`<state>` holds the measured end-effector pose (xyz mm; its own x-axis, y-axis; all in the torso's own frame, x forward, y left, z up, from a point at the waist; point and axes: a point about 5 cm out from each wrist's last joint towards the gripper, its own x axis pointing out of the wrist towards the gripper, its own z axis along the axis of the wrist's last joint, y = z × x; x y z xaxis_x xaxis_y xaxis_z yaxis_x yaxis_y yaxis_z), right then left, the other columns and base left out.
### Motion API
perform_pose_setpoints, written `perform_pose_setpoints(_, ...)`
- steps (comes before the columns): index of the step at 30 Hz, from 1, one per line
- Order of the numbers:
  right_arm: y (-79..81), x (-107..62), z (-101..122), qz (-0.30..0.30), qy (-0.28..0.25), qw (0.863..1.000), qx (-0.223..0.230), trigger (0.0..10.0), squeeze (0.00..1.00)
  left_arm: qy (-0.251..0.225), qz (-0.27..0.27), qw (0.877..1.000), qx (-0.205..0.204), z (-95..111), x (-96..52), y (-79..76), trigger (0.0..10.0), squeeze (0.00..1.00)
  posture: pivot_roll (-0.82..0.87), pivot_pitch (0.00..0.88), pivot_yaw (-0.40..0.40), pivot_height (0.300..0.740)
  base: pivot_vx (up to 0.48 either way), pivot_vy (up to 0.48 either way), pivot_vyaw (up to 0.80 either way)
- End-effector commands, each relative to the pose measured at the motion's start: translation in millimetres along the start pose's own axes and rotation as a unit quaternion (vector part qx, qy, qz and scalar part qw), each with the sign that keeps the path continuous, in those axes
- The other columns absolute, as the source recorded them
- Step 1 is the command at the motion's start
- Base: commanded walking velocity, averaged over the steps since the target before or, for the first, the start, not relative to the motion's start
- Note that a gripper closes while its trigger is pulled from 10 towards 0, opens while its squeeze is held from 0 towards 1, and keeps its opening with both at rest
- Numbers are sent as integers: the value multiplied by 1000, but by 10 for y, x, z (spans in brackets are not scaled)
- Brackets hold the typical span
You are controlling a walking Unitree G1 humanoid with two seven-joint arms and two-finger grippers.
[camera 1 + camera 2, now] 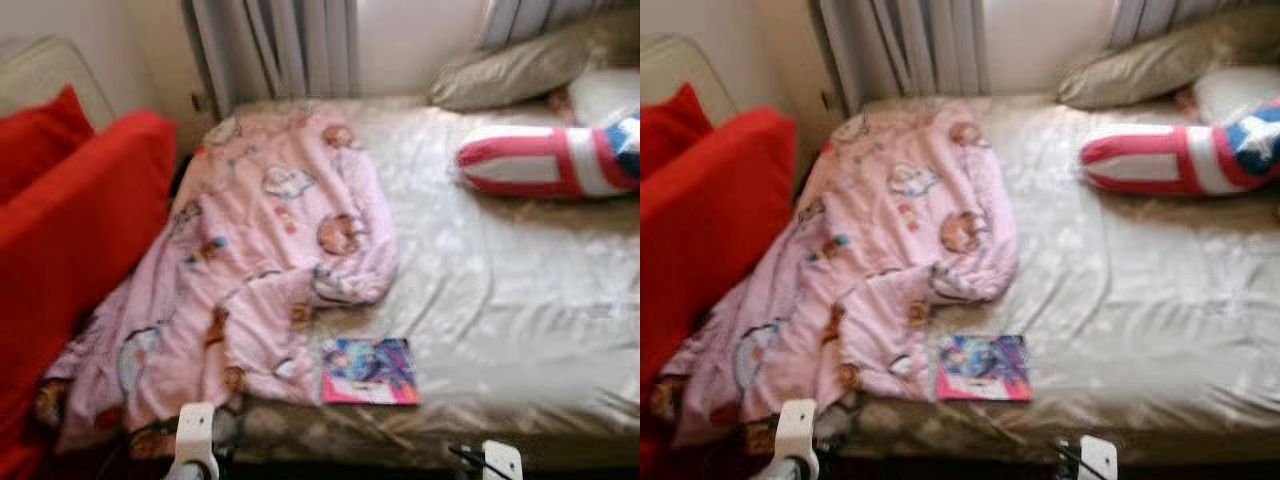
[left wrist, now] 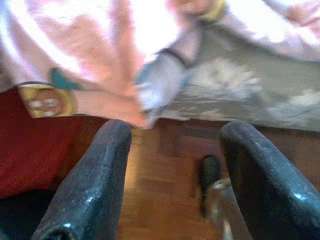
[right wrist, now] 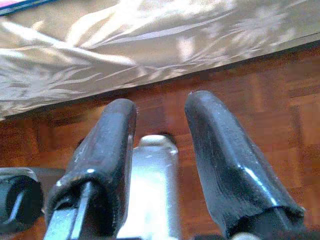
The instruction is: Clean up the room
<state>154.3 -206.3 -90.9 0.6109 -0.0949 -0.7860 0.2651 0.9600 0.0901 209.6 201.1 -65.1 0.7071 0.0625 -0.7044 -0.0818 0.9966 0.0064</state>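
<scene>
A pink blanket (image 1: 270,240) with cartoon prints lies rumpled over the left half of the bed (image 1: 500,300), and its edge hangs off the front left corner. A colourful book (image 1: 368,371) rests flat on the beige sheet near the front edge. Both arms hang low in front of the bed. My left gripper (image 2: 175,135) is open over the wooden floor, just below the blanket's hanging hem (image 2: 100,60). My right gripper (image 3: 160,107) is open and holds nothing, above the floor beside the bed's front edge (image 3: 150,65).
A red sofa (image 1: 80,220) with a red cushion stands close against the bed's left side. A red, white and blue striped pillow (image 1: 545,160) and a beige pillow (image 1: 510,72) lie at the back right. Grey curtains (image 1: 275,45) hang behind. Wooden floor (image 3: 280,100) runs under the bed's front.
</scene>
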Motion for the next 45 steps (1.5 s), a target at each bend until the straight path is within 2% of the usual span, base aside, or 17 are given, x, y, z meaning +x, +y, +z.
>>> perform_pose_setpoints(1, -109, -34, -69, -12, 12, 1000, -1, 10000, 0, 12, -3, 1000, 0, -63, -11, -26, 10000, 0, 39, 73, 76, 740, 0, 0, 0)
perform_pose_setpoints(9, -226, -59, -75, -17, 14, 1000, 0, 10000, 0, 9, -7, 1000, 0, -58, -11, -35, 10000, 0, 39, 72, 75, 740, 0, 0, 0)
perform_pose_setpoints(16, -257, -63, -64, -16, 13, 1000, -2, 10000, 0, 12, -13, 1000, 14, -61, -10, -47, 10000, 0, 39, 72, 75, 740, 0, 0, 0)
perform_pose_setpoints(24, -235, -62, -68, -4, 15, 1000, -21, 10000, 0, 9, -17, 1000, 16, -61, -10, -67, 10000, 0, 40, 73, 75, 740, 0, -353, 79)
perform_pose_setpoints(27, -130, -44, -85, 0, 18, 1000, -22, 10000, 0, 11, -12, 1000, 14, -65, -10, -63, 10000, 0, 39, 74, 74, 740, 0, 0, 625)
perform_pose_setpoints(39, -141, -42, -65, -3, 11, 1000, -6, 10000, 0, 4, -19, 1000, 9, -42, -5, -87, 10000, 0, 38, 74, 74, 740, 0, 0, 0)
perform_pose_setpoints(45, -204, -50, -40, -4, 6, 1000, -8, 10000, 0, 3, -21, 1000, 11, -35, -3, -97, 10000, 0, 38, 74, 74, 740, 0, 0, 0)
